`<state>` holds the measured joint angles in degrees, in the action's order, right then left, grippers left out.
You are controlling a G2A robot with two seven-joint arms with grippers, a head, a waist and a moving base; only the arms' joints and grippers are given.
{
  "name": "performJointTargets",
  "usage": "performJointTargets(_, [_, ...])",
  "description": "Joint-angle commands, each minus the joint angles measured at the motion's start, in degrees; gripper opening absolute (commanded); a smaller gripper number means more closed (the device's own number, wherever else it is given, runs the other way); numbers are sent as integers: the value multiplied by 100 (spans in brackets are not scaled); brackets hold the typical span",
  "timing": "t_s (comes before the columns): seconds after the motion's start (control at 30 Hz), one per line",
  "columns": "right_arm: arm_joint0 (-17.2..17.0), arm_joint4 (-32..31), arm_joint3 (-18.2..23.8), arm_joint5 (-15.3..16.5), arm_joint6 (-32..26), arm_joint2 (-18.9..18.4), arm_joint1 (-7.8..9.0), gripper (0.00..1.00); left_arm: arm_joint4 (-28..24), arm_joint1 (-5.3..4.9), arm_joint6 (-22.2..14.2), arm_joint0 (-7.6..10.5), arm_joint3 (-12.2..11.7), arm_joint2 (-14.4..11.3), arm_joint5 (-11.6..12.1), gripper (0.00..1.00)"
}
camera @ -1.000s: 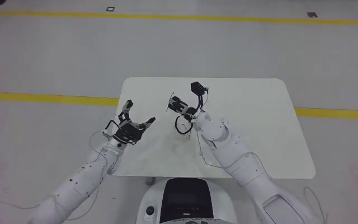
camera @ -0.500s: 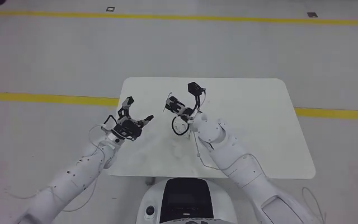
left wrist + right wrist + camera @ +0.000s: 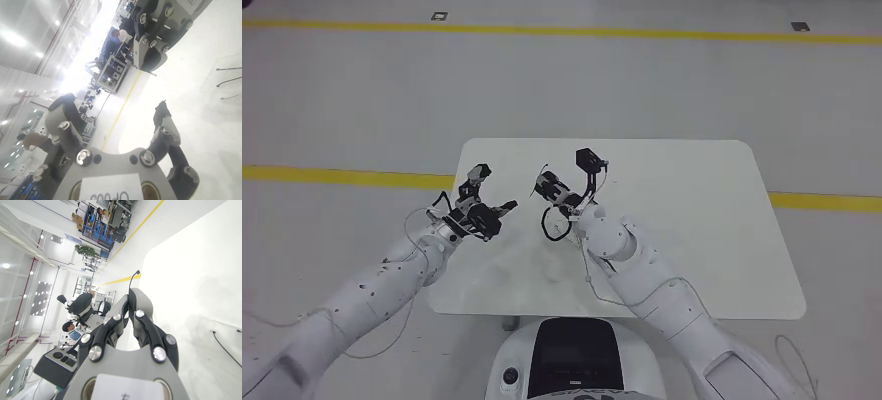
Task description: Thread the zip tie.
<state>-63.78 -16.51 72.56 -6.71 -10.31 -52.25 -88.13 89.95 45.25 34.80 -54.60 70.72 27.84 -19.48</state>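
Observation:
My right gripper [image 3: 130, 293] is shut on a thin black zip tie [image 3: 132, 279]. The tie's small square head sticks out past the fingertips above the white table [image 3: 692, 220]. In the top view this right gripper [image 3: 545, 186] hangs over the table's left half. My left gripper [image 3: 494, 192] stands open just to its left, with nothing between its fingers. From the left wrist, the open left gripper [image 3: 113, 108] faces the right gripper [image 3: 148, 66], and a short end of the zip tie [image 3: 152, 73] pokes out below it.
Three spare black zip ties [image 3: 227, 81] lie on the table beyond the grippers, and some of them [image 3: 225, 347] appear in the right wrist view. A black cable loop [image 3: 557, 225] hangs by the right wrist. The table's right half is bare.
The left gripper has moved right, closing on the right gripper. The right gripper has shifted slightly left with the zip tie still in it.

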Motion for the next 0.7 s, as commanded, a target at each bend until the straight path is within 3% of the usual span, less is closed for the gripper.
performJointTargets(0.0, [-11, -18, 20, -166, 220, 44, -33, 0, 0, 3, 30, 70, 5, -123, 0, 100])
performJointTargets(0.27, [98, 325, -130, -417, 868, 296, -239, 0, 0, 1, -86, 497, -70, -640, 0, 100])
performJointTargets(0.5, [89, 296, -137, -426, 876, 298, -237, 0, 0, -1, -86, 515, -84, -651, 0, 100])
performJointTargets(0.67, [-24, -53, -20, -696, 1187, 396, -265, 0, 0, 23, -233, 544, -44, -719, 0, 100])
